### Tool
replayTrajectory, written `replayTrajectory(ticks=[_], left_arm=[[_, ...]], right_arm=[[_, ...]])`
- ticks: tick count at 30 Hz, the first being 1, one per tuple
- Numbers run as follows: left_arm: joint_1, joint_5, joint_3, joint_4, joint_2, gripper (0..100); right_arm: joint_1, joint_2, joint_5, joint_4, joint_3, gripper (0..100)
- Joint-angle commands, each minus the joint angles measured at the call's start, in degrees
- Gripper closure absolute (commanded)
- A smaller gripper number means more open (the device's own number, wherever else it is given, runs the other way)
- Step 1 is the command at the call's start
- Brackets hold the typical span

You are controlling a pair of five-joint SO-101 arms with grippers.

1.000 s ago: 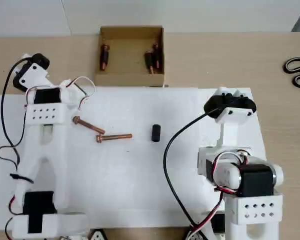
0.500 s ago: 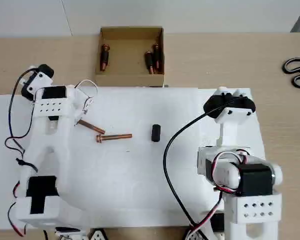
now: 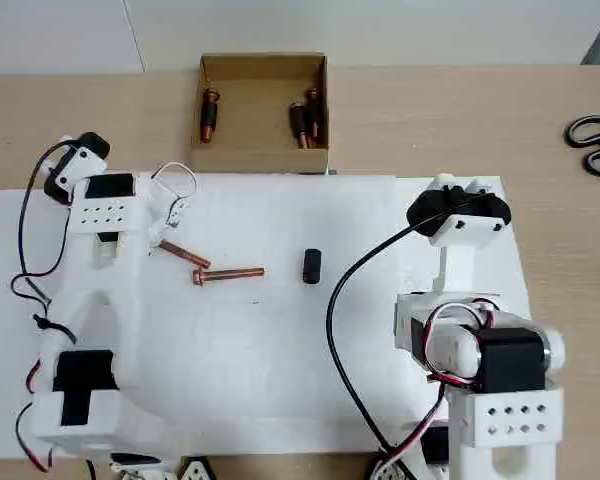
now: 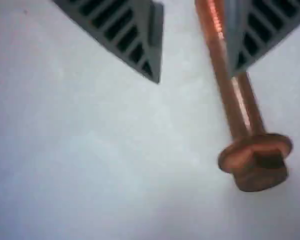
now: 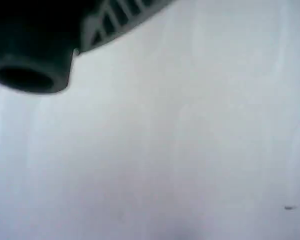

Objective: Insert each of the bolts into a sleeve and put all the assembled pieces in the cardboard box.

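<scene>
No text, label, brand, number or sign is showing legibly in any view. Nothing readable is appearing on the cardboard box, on the white sheet, or on the tabletop lying under it.

Before me on the white sheet lie a slanted copper bolt and, just beside it, a level copper bolt. A black sleeve lies on its side apart from them. Three assembled pieces rest in the cardboard box.
</scene>
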State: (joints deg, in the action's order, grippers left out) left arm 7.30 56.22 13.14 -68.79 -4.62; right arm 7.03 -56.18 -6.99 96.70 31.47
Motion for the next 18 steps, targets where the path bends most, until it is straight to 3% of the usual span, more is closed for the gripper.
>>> replayTrajectory(ticks=[1,13,18], left_arm=[[0.09,0.09,0.22,-0.7,0.35,91],[0.18,-0.09,1.01,-3.08,0.35,91],[0.18,-1.05,2.15,1.14,0.26,86]], right_arm=[[-0.75,-0.75,-0.09,-0.75,-0.26,99.6],[-0.75,-0.75,-0.09,-0.84,-0.26,99.6],[-0.75,-0.75,-0.09,-0.84,-0.26,99.6]])
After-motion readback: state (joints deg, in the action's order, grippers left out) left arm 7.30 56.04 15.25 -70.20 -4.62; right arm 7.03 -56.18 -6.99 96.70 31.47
